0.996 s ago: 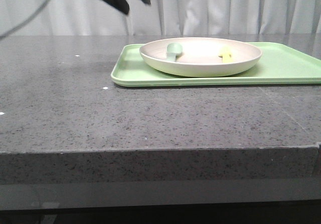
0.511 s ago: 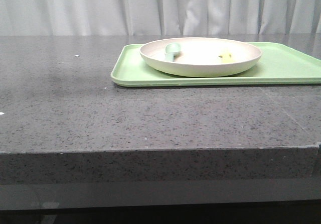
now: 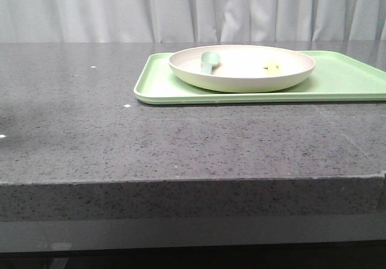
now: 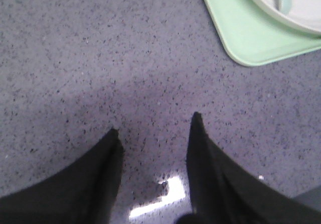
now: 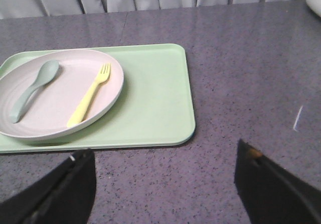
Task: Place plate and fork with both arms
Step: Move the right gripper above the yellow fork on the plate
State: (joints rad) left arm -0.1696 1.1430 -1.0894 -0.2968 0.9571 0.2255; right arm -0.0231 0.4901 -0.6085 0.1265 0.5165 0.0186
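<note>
The cream-white plate (image 3: 241, 70) sits on a light-green tray (image 3: 338, 79) at the back right of the table. The yellow fork (image 3: 272, 66) lies in the plate, seen clearly in the right wrist view (image 5: 90, 94) with the plate (image 5: 55, 108). My left gripper (image 4: 154, 123) is open and empty above bare stone, apart from the tray corner (image 4: 246, 38) and the plate's rim (image 4: 273, 13). My right gripper (image 5: 163, 156) is open and empty over the table, short of the tray's edge (image 5: 160, 108). Neither gripper shows in the front view.
A pale green spoon (image 3: 209, 60) lies in the plate beside the fork, also in the right wrist view (image 5: 32, 88). The grey speckled stone table (image 3: 120, 136) has its front edge near the camera. A white curtain (image 3: 193, 9) hangs behind.
A black gripper that showed at the top left of the front view one second ago has gone out of that view. Plate, fork, spoon and tray have not moved.
</note>
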